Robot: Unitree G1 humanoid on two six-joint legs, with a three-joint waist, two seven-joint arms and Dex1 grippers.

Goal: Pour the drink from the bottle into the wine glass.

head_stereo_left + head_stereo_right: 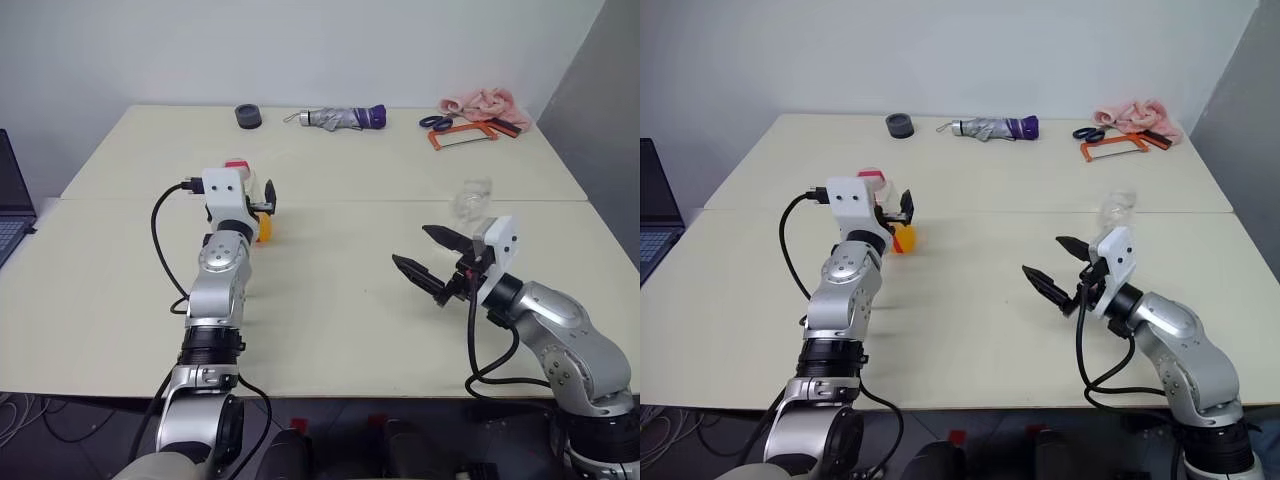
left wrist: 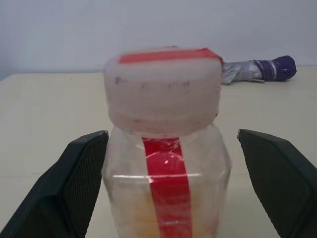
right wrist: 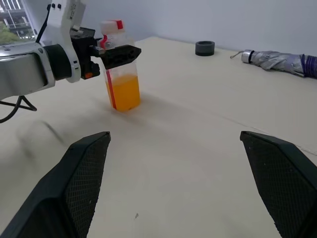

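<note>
Standing upright on the counter [image 1: 330, 300], bottle [image 3: 120, 79] cap pointing up, sitting between left gripper [image 2: 168, 188] jaws spread wide apart, right gripper [image 1: 428, 255] jaws gaping too.

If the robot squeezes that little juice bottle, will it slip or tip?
The bottle looks like thin clear plastic, so it may dent. The drink fills only its lower part, so it probably stays bottom-heavy. The smooth wall may slip between the open left gripper fingers.

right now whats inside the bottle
The bottle holds orange drink filling roughly its lower half; above that it looks empty up to the cap. The open left gripper and the red label stripe cover part of it.
</note>
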